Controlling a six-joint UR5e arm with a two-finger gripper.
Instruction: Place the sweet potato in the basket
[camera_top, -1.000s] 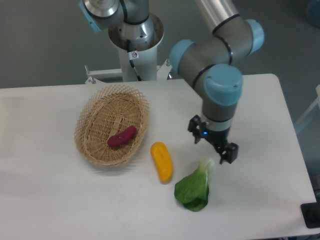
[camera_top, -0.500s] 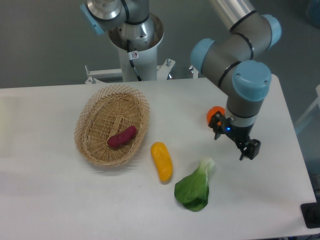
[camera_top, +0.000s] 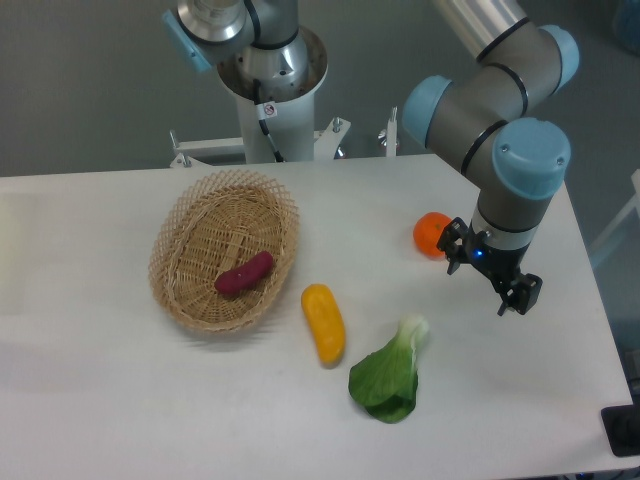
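The reddish-purple sweet potato (camera_top: 245, 273) lies inside the oval wicker basket (camera_top: 180, 233) on the left half of the table, tilted with its upper end to the right. My gripper (camera_top: 494, 278) hangs over the right side of the table, far from the basket. Its two dark fingers (camera_top: 522, 293) stand apart with nothing between them, so it is open.
A yellow oblong vegetable (camera_top: 323, 323) lies just right of the basket. A leafy green vegetable (camera_top: 388, 375) sits near the front, and a round orange fruit (camera_top: 433, 232) lies beside my gripper. The table's right edge (camera_top: 590, 290) is close to the gripper.
My arm has swung to the right, away from the leafy green, uncovering the orange fruit. The sweet potato and basket have not moved.
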